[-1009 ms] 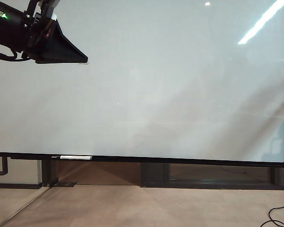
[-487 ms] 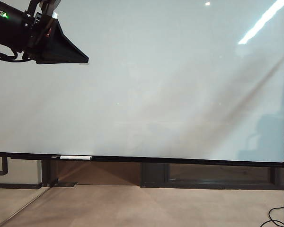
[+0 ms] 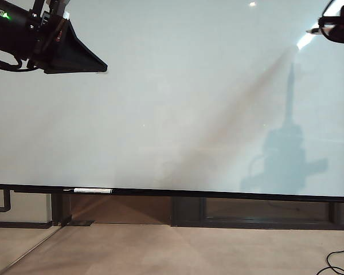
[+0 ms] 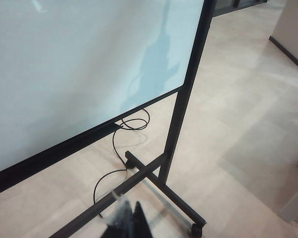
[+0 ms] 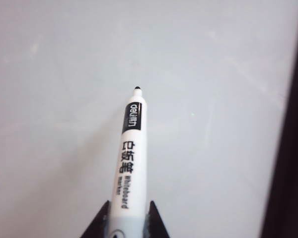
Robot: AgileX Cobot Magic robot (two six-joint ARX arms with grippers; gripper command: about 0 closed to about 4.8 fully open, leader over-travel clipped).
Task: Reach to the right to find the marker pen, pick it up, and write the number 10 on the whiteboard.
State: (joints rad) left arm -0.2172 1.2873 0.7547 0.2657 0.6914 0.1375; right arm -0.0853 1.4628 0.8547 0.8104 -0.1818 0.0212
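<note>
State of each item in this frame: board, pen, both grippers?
Large glossy white whiteboard: blank, no strokes.
White-barrelled marker pen: uncapped, tip towards board.
Right gripper: shut on marker pen, upper right of exterior view.
Left gripper: upper left, open or shut unclear.

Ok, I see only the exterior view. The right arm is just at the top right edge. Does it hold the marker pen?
Observer: Yes, the right gripper is shut on the marker pen, near the right frame of the whiteboard.
Operator: Is the cap off?
Observer: Yes, its dark tip is bare and points at the board.
Operator: And the left gripper?
Observer: The left gripper, at the board's upper left, carries nothing.
</note>
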